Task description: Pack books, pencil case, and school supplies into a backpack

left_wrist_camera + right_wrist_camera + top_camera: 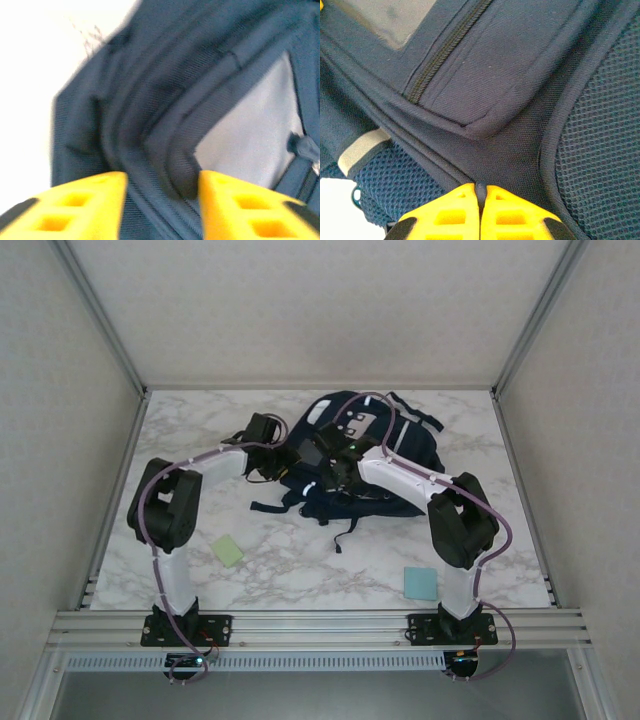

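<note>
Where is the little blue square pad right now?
In the top view, the small light-blue square pad lies flat on the marble table, near the front edge, just left of the right arm's base.

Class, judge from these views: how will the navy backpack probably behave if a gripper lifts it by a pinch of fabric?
The backpack probably sags rather than lifting as one piece: its cloth folds into soft ridges between the left gripper fingers. The woven and mesh surfaces should grip well; the right gripper is shut on a seam. Its loose straps would likely trail across the table.
</note>
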### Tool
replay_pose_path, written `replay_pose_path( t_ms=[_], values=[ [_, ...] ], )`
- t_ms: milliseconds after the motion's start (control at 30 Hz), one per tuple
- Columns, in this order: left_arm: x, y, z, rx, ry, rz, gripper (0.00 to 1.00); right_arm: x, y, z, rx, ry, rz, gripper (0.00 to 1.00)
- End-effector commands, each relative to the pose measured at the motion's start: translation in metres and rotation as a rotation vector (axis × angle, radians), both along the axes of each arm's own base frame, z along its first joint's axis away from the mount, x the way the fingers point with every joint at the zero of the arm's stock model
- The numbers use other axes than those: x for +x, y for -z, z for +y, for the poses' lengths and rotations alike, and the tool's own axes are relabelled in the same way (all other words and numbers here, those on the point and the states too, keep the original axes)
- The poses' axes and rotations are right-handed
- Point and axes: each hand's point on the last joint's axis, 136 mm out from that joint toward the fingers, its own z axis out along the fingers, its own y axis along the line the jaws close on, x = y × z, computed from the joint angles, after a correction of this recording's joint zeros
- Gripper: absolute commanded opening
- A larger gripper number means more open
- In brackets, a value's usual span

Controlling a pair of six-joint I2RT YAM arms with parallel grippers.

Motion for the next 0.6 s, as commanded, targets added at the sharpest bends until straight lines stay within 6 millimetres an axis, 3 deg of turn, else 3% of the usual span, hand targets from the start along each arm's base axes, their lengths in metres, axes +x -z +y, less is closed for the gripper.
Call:
replay_pose_path(
  t_ms=[0, 67, 100, 233, 567],
  values=[
    [0.023, 0.028, 0.008, 0.066, -0.069, -0.014, 0.19, -0.041, 0.006, -0.033, -0.110, 0.009, 0.126, 0.00],
    [0.028, 0.033, 0.014, 0.083, -0.097, -0.011, 0.02, -0.039, 0.007, -0.049, -0.181, 0.034, 0.096, 0.00],
    [0.031, 0.036, 0.018, 0.092, -0.116, -0.007, 0.00, -0.037, 0.007, -0.059, -0.220, 0.050, 0.067, 0.00],
    [0.042, 0.043, 0.034, 0.094, -0.161, 0.008, 0.00, -0.026, 0.002, -0.085, -0.330, 0.044, -0.081, 0.00],
    [0.073, 0.031, 0.051, 0.115, -0.145, -0.001, 0.04, -0.023, -0.011, -0.099, -0.492, -0.225, -0.203, 0.00]
  ],
)
